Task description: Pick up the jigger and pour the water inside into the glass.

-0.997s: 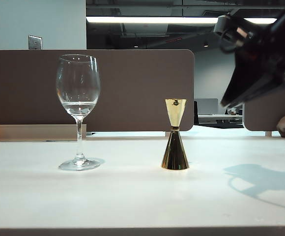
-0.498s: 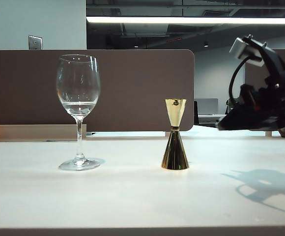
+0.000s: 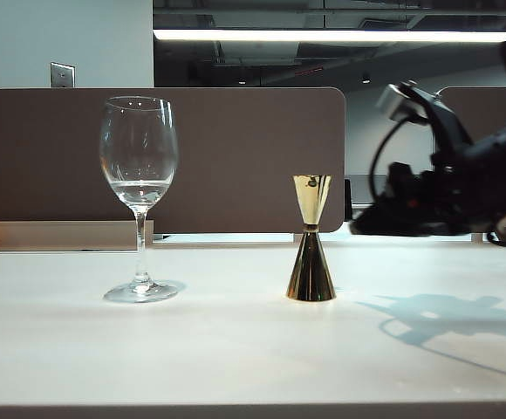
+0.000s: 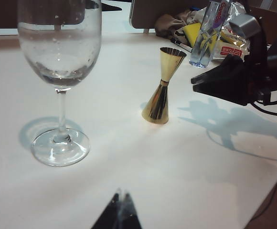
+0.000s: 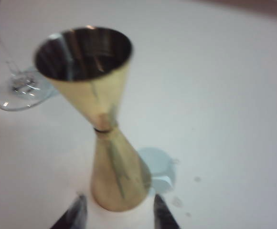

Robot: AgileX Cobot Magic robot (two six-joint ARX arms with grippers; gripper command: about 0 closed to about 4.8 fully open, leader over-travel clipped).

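Standing upright on the white table (image 3: 235, 349), the shiny gold hourglass-shaped metal jigger (image 3: 311, 240) sits at three o'clock from the tall clear stemmed wine glass (image 3: 139, 196), well apart. My right gripper (image 5: 117, 212) hovers near it, fingers parted and empty off to its right. My left gripper (image 4: 119, 214) hangs clear; its fingers are closed and empty.

Jigger (image 3: 311, 253): polished gold metal, mirror-glossy. Glass (image 3: 139, 166): clear, smooth, shiny; droplets on inside of bowl. Worktop (image 3: 235, 349): white, smooth, matt. Right end effector (image 5: 117, 212): black, dull finish. Left end effector (image 4: 119, 210): dark tips only. Partition (image 3: 235, 157): brown, matt.
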